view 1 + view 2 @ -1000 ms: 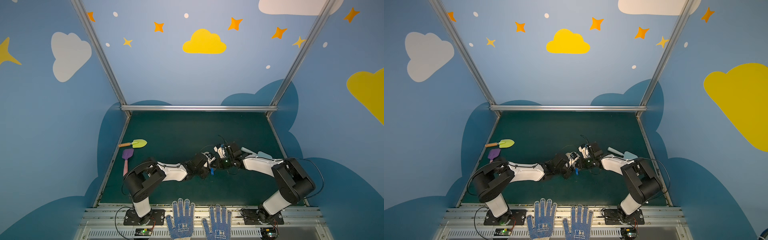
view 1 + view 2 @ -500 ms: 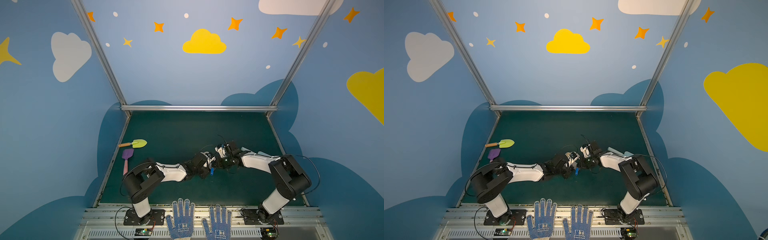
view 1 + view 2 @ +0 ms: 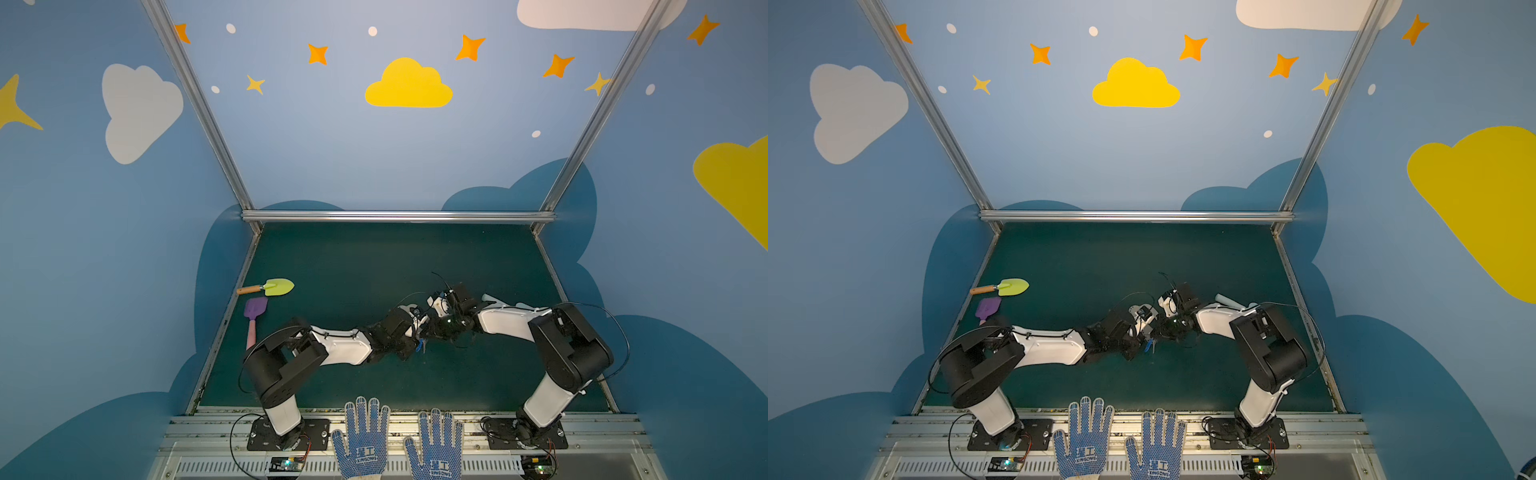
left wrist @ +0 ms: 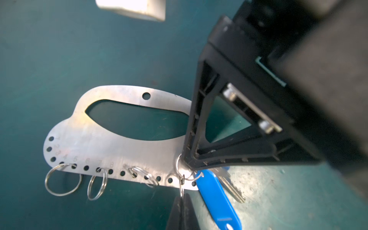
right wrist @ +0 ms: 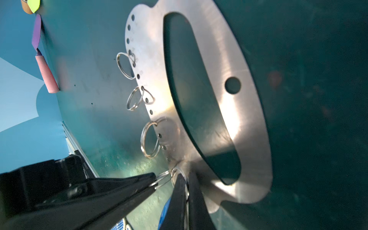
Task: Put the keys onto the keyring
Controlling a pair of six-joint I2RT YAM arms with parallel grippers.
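Trowel [image 3: 279, 286] and spatula [image 3: 254, 308] lie well apart from keyring [image 4: 111, 145].

**Brushed metal, glossy plastic, scuffed mat**

The keyring [image 4: 111, 147] is brushed metal, satin with fine scratches; its wire rings [image 4: 105, 180] are bright and polished. The keys [image 4: 218, 197] pair a glossy blue plastic tag with dull silver metal. The worktop [image 4: 59, 49] is matt green, scuffed pale in patches. The gloves [image 3: 365, 449] are knitted cloth, blue-dotted.

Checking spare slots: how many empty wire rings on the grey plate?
3, along the holed edge of the keyring: end ring, middle ring, third ring nearest the keys. Others may be hidden there.
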